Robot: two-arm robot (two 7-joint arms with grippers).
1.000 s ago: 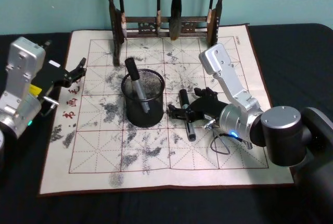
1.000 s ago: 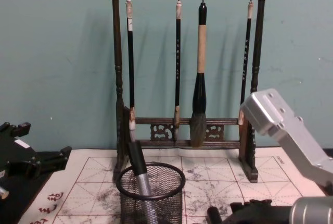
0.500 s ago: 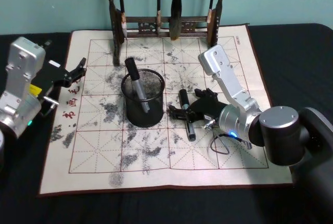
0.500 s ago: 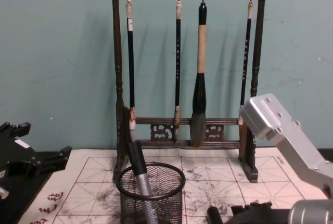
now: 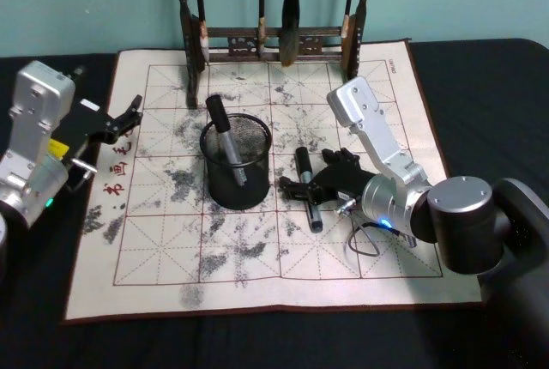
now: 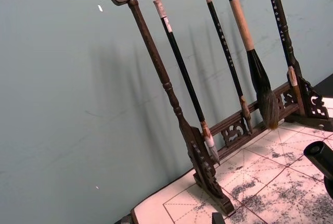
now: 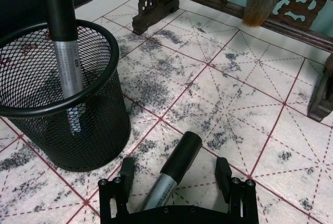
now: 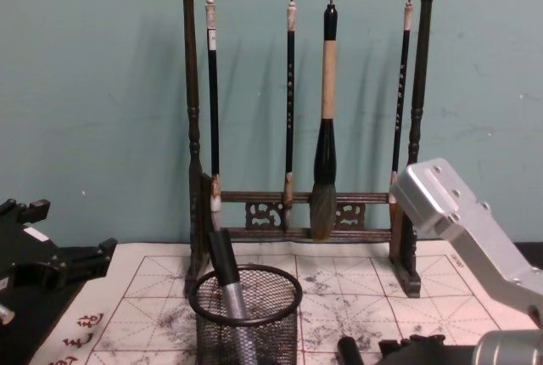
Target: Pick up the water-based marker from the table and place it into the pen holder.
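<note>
The step in hand was judged to be the grasp. The water-based marker (image 5: 303,163) lay flat on the calligraphy mat (image 5: 257,257) on the bench (image 5: 480,86), near the pen holder (image 5: 225,190) on its right side and apart from it. The right end effector (image 7: 175,172) was low over the mat with its fingers apart, one on each side of the marker barrel and not clamped on it. The left end effector (image 5: 129,116) was parked at the mat's left edge, fingers apart and holding nothing. The next move would call for closing the right fingers squarely on the barrel, lifting clear of the mat, carrying leftward over the holder rim and tilting the marker upright. A second marker (image 5: 225,142) leaned inside the holder, so the entry point should probably favour the free side.
</note>
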